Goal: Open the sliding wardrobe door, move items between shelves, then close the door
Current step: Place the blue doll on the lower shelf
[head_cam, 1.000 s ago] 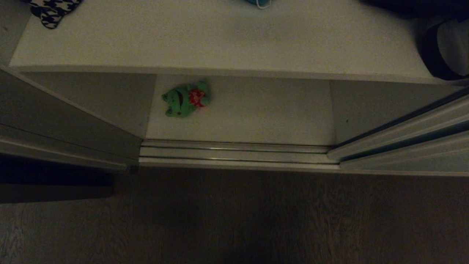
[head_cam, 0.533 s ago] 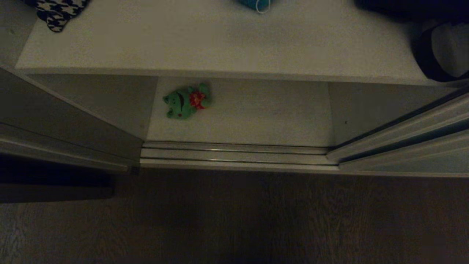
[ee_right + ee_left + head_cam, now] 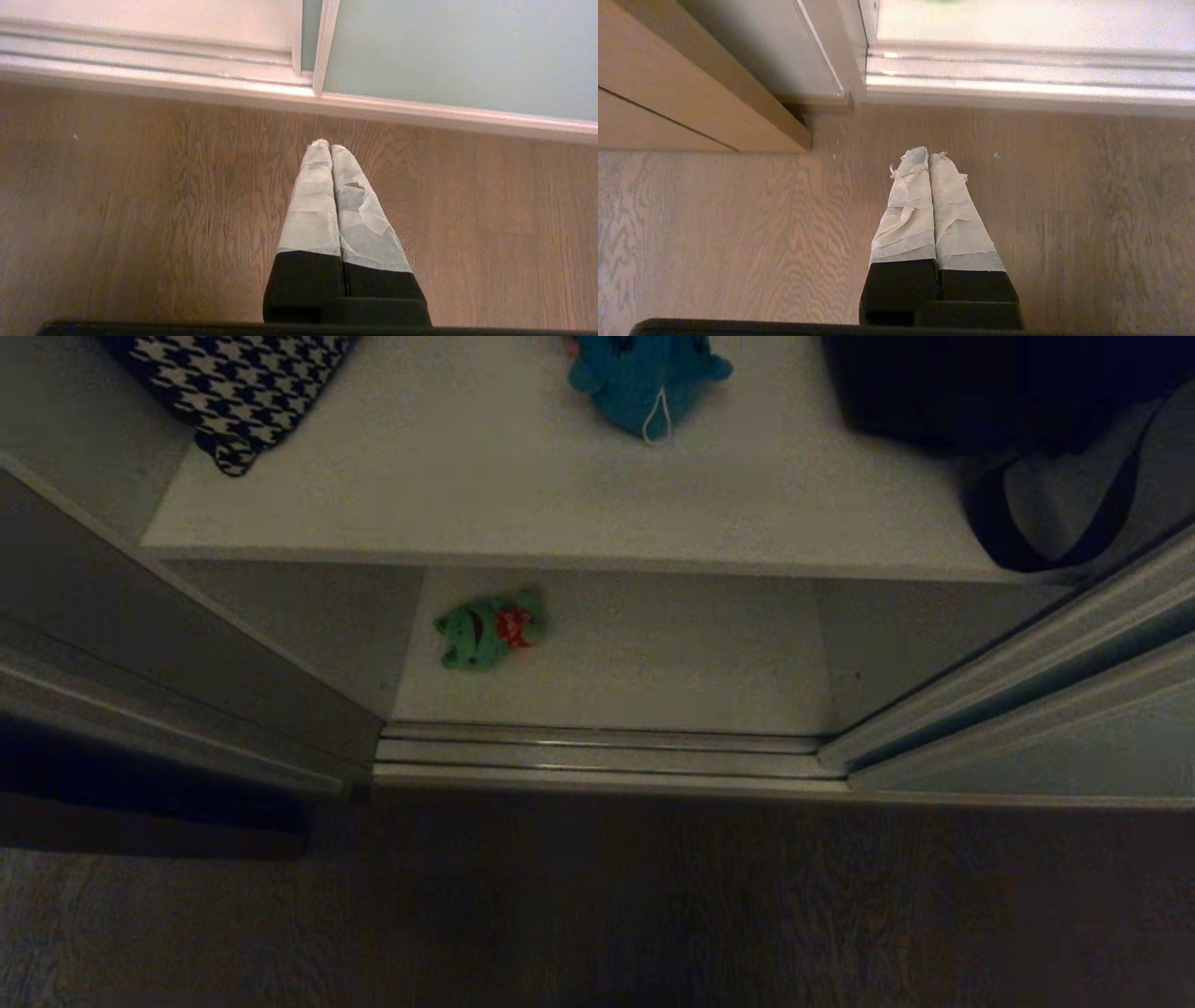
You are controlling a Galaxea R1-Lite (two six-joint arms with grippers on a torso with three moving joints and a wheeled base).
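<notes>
The room lay dim; a wood-grain floor point(image 3: 597, 905) ran up to a ribbed metal track point(image 3: 597, 756).

head: dim, murky, floor point(image 3: 597, 915) nearly black, soft detail | wrists: bright, warm, sharp wood grain | glare: floor track point(image 3: 1017, 79) washed out | shadow: dark under door frame point(image 3: 794, 105)
</notes>
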